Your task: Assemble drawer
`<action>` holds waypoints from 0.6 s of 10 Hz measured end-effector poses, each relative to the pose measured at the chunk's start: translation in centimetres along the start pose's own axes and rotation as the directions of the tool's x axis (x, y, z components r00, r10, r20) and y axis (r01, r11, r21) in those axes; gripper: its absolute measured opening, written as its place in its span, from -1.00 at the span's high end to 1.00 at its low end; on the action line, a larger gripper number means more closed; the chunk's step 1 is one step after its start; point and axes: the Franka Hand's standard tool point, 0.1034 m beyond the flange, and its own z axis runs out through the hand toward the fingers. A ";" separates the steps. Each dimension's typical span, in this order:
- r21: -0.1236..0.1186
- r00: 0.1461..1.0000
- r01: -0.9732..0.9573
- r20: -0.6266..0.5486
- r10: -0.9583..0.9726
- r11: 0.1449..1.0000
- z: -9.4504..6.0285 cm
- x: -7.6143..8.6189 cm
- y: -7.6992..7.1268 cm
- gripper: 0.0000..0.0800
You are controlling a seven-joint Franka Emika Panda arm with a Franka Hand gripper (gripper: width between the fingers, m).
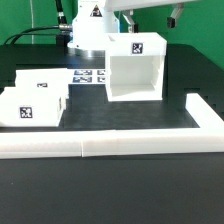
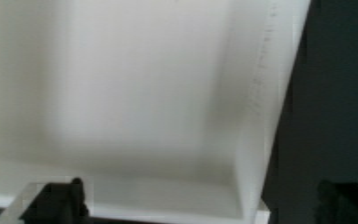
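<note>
**Gripper spread over the housing, nothing in hand**

From my seat the gripper (image 2: pixel 197 203) reads as spread wide; its two dark fingers (image 2: pixel 51 203) sit at opposite edges of the wrist view with nothing pinched between them; behind them a white face of the housing (image 2: pixel 140 90) fills most of the picture, with dark table beside it.

In the exterior view the housing (image 1: pixel 135 70) stands upright near the robot's base, open side toward the camera; the trays (image 1: pixel 38 100) lie well apart from it, toward the exterior view's left; the marker board (image 1: pixel 90 76) lies between the two; the border wall (image 1: pixel 120 147) runs along the near side.

My worry is the descent; I cannot tell whether the fingers straddle a wall or hang over a flat face; if a finger lands on an edge it could tip or skid the light housing; a closure off-centre could twist it out of square.
</note>
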 end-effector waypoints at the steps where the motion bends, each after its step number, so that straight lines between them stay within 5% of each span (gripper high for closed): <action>1: -0.013 0.997 -0.079 -0.015 0.078 0.997 0.6 -1.1 -0.7 -0.62; 6: -0.016 0.977 -0.214 -0.021 0.214 0.977 3.2 -2.7 -2.3 -0.62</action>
